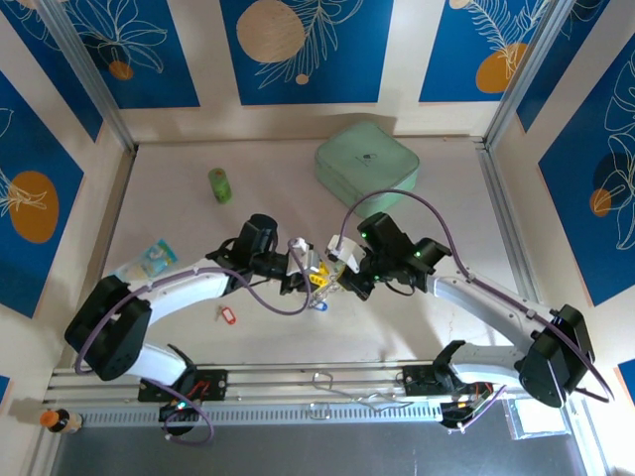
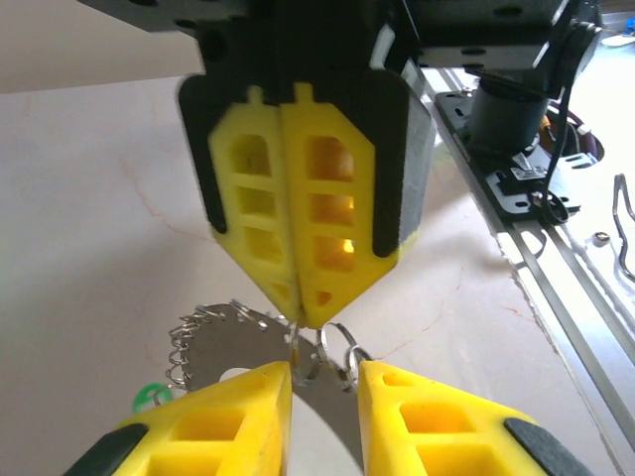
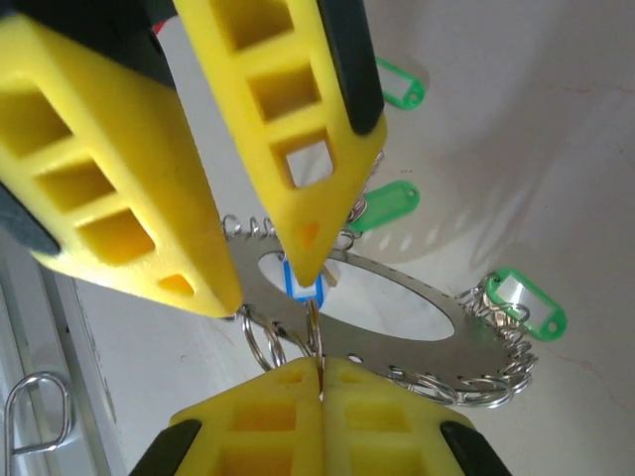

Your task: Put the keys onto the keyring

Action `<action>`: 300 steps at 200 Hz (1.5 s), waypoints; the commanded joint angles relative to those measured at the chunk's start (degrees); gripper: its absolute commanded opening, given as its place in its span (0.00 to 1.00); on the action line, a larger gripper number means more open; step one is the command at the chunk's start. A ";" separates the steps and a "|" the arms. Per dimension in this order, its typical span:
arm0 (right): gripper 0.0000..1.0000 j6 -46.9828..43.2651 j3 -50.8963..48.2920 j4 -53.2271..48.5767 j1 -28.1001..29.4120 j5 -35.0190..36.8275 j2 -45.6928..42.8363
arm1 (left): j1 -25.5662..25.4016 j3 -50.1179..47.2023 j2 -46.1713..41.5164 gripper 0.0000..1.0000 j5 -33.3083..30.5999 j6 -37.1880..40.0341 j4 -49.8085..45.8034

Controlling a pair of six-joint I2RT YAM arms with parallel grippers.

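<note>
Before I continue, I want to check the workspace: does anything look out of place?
One red-tagged key lies alone on the table beside the left arm, well apart from the keyring at the centre. Nothing looks spilled or damaged.

Counting now: one keyring (image 3: pixel 387 349). Three green-tagged keys (image 3: pixel 382 206) in the right wrist view, and one blue tag (image 3: pixel 305 289) showing through the ring's hole. Out on the worktop (image 1: pixel 417 317): one red-tagged key (image 1: pixel 226 315), one green cylinder (image 1: pixel 219 185), one pale green box (image 1: pixel 367 164). Two grippers: left gripper (image 2: pixel 325 372), right gripper (image 3: pixel 319 362). The small wire loops (image 3: pixel 476 382) on the rim are too tangled to count.
</note>
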 commanded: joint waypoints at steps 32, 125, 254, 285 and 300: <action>0.00 -2.96 6.10 -7.87 1.76 -2.45 2.47 | -0.88 -4.43 2.60 0.28 3.37 -7.86 15.64; 0.00 -3.97 9.39 -6.24 3.09 -2.01 5.50 | -0.86 -4.95 4.90 0.08 7.39 -11.59 17.53; 0.45 7.91 -13.00 18.25 -5.82 3.96 -13.19 | 0.02 -16.50 11.59 0.00 5.98 -35.66 69.68; 0.46 6.49 -12.85 17.42 -4.14 3.73 -11.40 | 0.06 -15.46 13.18 0.00 6.35 -35.71 69.69; 0.46 5.34 -13.00 16.73 -3.30 3.39 -10.97 | 0.11 -15.37 12.87 0.00 6.35 -35.41 69.16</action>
